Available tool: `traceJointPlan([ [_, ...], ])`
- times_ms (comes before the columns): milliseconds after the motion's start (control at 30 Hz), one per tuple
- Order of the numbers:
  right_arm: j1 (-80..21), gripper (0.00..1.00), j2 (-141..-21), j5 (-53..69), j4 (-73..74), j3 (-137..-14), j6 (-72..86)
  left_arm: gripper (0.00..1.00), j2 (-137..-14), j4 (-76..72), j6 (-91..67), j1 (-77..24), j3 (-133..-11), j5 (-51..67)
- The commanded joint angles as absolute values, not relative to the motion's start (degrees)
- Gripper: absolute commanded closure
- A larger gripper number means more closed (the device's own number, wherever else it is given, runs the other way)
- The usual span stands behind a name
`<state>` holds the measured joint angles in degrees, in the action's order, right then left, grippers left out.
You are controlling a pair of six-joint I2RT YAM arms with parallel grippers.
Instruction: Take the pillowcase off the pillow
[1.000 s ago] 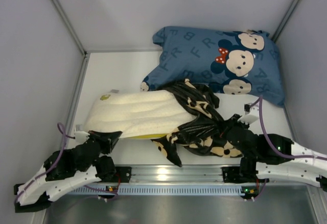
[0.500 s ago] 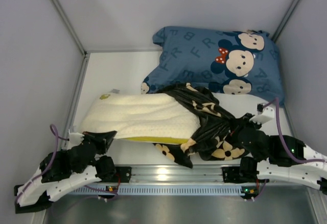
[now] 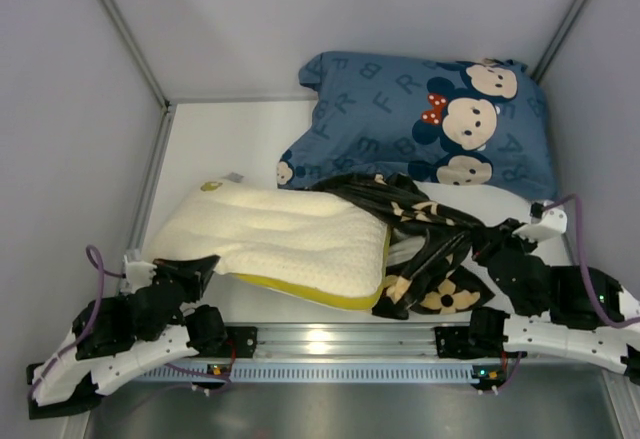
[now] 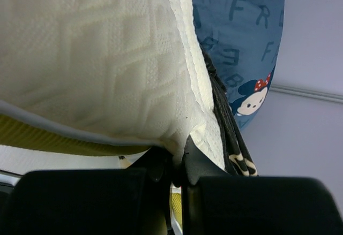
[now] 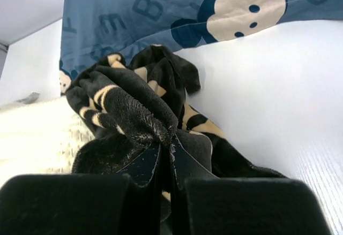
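Two grippers sit at the near edge of my overhead view, both clamped on cloth. The left gripper is pinched nearly closed on the near-left corner of the pillow. Its wrist camera shows me the cream quilted corner nipped in the black jaws, with a yellow underside showing below. The right gripper has its jaws tight on a fold of the pillowcase. From that wrist I see black fuzzy fabric with tan markings gathered right at the tips.

The pillow lies tilted across the left half of the table, almost all of its cream surface bare. The pillowcase is bunched and stretched at the pillow's right end, touching it. I cannot tell whether any corner of the pillow sits inside it.

Beyond both, against the far wall, lies the blue pillow printed with letters and cartoon mice, its near edge just beside the black fabric.
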<state>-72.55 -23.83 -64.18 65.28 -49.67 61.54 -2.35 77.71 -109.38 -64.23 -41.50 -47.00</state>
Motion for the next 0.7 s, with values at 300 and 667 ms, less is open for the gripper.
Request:
traceJointPlan([
  [300, -71.45, 1.00, -20.39, -76.46, 69.52, -63.18, 54.94, 1.00, -1.32, 83.41, -110.04, -63.63, -45.61, -53.44],
  [667, -71.37, 1.00, -16.09, -85.60, 69.52, -73.91, 47.20, 1.00, -1.32, 83.67, -108.11, -63.63, -48.08, -53.79],
])
